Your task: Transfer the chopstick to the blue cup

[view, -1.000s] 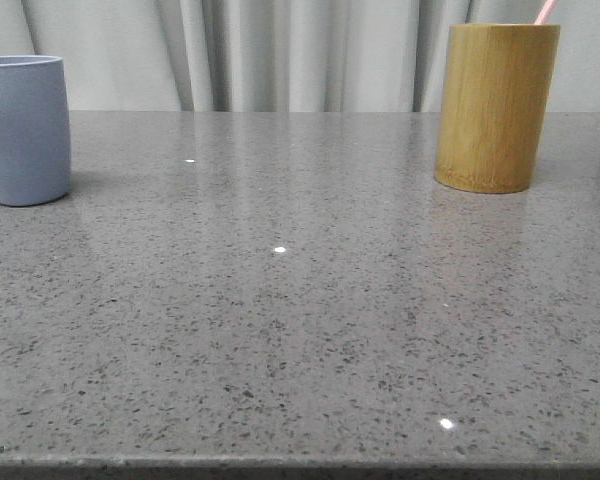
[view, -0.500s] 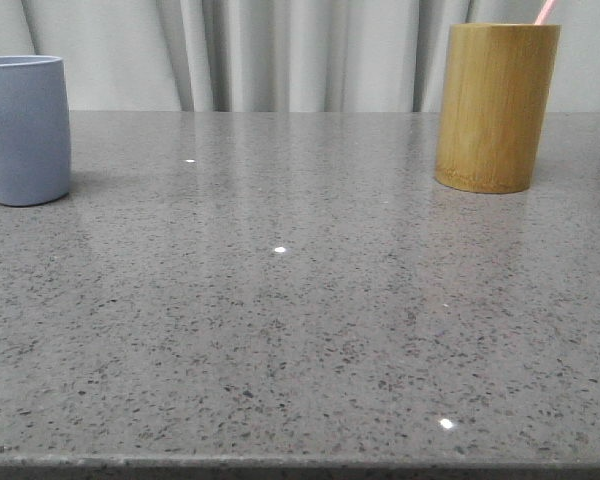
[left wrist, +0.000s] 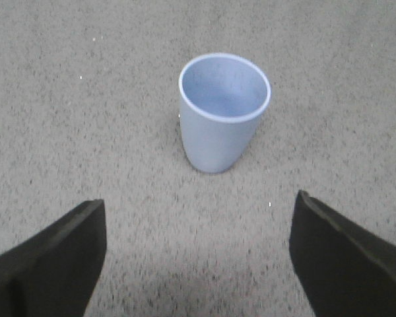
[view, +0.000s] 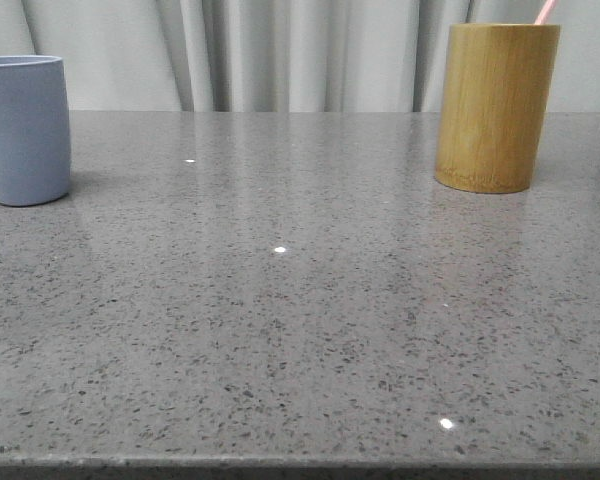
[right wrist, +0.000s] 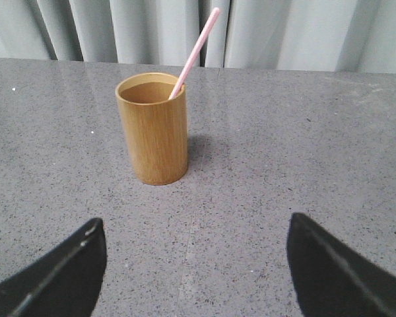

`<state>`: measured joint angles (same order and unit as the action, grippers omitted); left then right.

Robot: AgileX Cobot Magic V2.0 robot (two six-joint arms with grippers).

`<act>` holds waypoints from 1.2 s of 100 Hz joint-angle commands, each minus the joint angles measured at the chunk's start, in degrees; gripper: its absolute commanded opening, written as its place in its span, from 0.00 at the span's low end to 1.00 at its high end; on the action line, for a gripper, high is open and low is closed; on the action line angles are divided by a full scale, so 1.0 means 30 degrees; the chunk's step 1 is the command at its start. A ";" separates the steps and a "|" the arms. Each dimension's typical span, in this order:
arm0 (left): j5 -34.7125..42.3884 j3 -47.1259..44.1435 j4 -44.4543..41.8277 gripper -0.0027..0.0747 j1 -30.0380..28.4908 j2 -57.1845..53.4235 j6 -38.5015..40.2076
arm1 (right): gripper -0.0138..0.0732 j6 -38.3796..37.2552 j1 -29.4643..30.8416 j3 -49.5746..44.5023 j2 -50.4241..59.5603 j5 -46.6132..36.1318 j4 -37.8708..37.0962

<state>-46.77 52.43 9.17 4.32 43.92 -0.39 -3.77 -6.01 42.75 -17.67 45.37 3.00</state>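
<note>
While both hands, left hand [left wrist: 197, 254] & right hand [right wrist: 195, 264], gape empty, chopstick [right wrist: 195, 49] looks light, stiff, slippery; pinch its exposed top above bamboo holder [right wrist: 153, 129].

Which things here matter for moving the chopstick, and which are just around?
Belongs to the job:
chopstick, leaning in the bamboo holder
blue cup, upright and empty
right gripper, fingers apart
left gripper, fingers apart

Just around:
table
curtain

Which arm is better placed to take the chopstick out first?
Probably the right: its open gripper faces the bamboo holder holding the chopstick. The left gripper faces the blue cup.
</note>
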 commanded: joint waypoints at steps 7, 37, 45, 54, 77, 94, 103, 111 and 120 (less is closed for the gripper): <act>0.1377 0.2724 0.0339 0.75 -0.0065 0.2821 0.0020 | 0.81 0.0191 0.0065 0.0609 -0.0383 -0.1396 0.0005; 0.0654 0.6879 0.0441 0.75 -0.0065 0.8874 -0.0120 | 0.81 0.0191 0.0065 0.0609 -0.0383 -0.1396 0.0005; 0.0616 0.7407 0.0524 0.75 -0.0065 1.0256 -0.0120 | 0.81 0.0191 0.0065 0.0609 -0.0383 -0.1396 0.0005; 0.0604 0.7687 0.0616 0.75 -0.0065 1.1424 -0.0120 | 0.81 0.0191 0.0065 0.0609 -0.0383 -0.1396 0.0005; 0.0757 0.7733 0.0616 0.75 -0.0065 1.3606 -0.0120 | 0.81 0.0191 0.0065 0.0609 -0.0383 -0.1396 0.0005; 0.0877 0.7733 0.0778 0.59 -0.0065 1.4012 -0.0120 | 0.81 0.0191 0.0065 0.0609 -0.0383 -0.1396 0.0005; 0.0921 0.7772 0.0871 0.40 -0.0030 1.4012 -0.0120 | 0.81 0.0191 0.0065 0.0609 -0.0383 -0.1437 0.0005; 0.0961 0.7838 0.1213 0.18 -0.0030 1.4012 -0.0120 | 0.81 0.0191 0.0065 0.0609 -0.0383 -0.1480 0.0005; 0.0919 0.7889 0.1368 0.02 0.0002 1.4012 -0.0206 | 0.81 0.0191 0.0065 0.0609 -0.0383 -0.1495 0.0005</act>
<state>-46.63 73.92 11.60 4.32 87.83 -0.98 -3.68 -6.01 42.75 -17.67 45.37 3.00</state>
